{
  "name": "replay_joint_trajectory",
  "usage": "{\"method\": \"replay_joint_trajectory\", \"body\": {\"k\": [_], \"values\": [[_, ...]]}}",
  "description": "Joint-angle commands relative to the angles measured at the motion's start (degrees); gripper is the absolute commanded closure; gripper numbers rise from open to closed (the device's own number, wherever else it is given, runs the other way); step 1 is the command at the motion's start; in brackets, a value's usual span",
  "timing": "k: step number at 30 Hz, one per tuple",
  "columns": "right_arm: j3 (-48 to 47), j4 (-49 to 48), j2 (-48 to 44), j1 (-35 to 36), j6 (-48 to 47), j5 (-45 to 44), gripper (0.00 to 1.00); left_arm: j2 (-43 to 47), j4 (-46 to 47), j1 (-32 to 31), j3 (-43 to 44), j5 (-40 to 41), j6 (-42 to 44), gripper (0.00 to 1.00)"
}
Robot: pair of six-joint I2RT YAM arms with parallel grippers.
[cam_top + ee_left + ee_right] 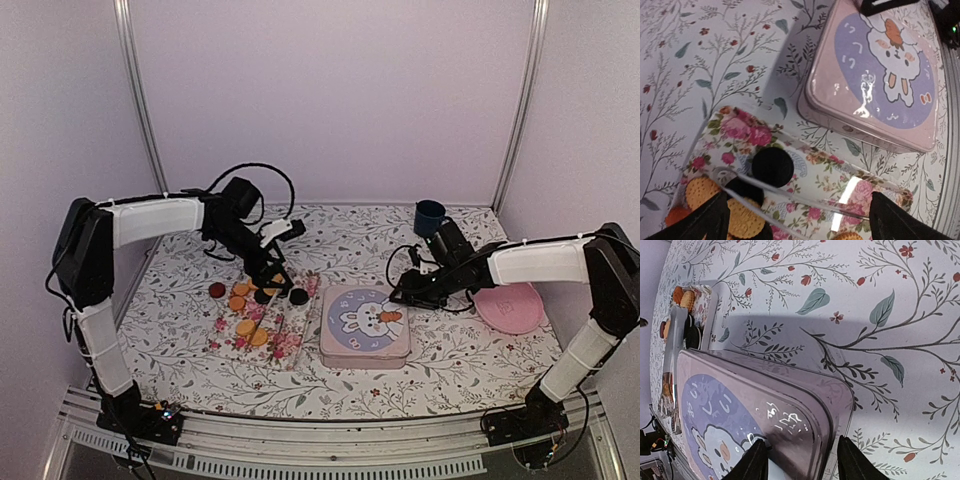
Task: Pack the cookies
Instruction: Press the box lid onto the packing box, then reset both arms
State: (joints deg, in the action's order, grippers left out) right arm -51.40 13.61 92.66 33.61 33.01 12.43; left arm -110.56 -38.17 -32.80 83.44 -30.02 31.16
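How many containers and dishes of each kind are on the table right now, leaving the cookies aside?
Pink rabbit tin: 1
Clear floral tray: 1
Blue cup: 1
Pink plate: 1
Total: 4

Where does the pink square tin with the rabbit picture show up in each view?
Top external: pink square rabbit tin, centre.
Left wrist: tin, upper right.
Right wrist: tin, lower left.
Shared landmark: the clear floral tray holding round cookies, beside the tin in all three.
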Motion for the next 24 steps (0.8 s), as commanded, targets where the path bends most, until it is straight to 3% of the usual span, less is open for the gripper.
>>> {"method": "replay_joint_trajectory", "body": {"k": [1, 5, 8, 16, 21, 24], "values": [[-1.5, 4.6, -0.9, -0.5, -1.6, -3.0, 0.49, 7.6, -2.1, 9.2, -2.4, -3.9, -0.7, 0.01], [-6.3, 5.5, -5.4, -0.5, -1.9, -3.6, 0.34, 10.6, -1.6, 18.4, -4.7, -2.9, 0.1, 0.01], [-9.1, 5.3, -8.8, -0.5, -2.6, -9.8, 0.01, 11.8, 1.7, 27.9, -7.1, -3.2, -0.7, 0.01], [-4.3, -3.7, -14.6, -1.6, -5.7, -33.7, 0.01, 14.2, 36.6, 47.5, -24.4, -5.5, -21.0, 0.01], [5.6, -14.0, -17.4, -4.2, -8.7, -49.0, 0.01, 20.0, 68.4, 49.9, -44.2, -0.5, -31.2, 0.01], [13.0, -26.0, -19.0, -4.6, -14.2, -57.1, 0.01, 22.0, 85.0, 49.5, -55.4, -0.6, -33.2, 0.01]]}}
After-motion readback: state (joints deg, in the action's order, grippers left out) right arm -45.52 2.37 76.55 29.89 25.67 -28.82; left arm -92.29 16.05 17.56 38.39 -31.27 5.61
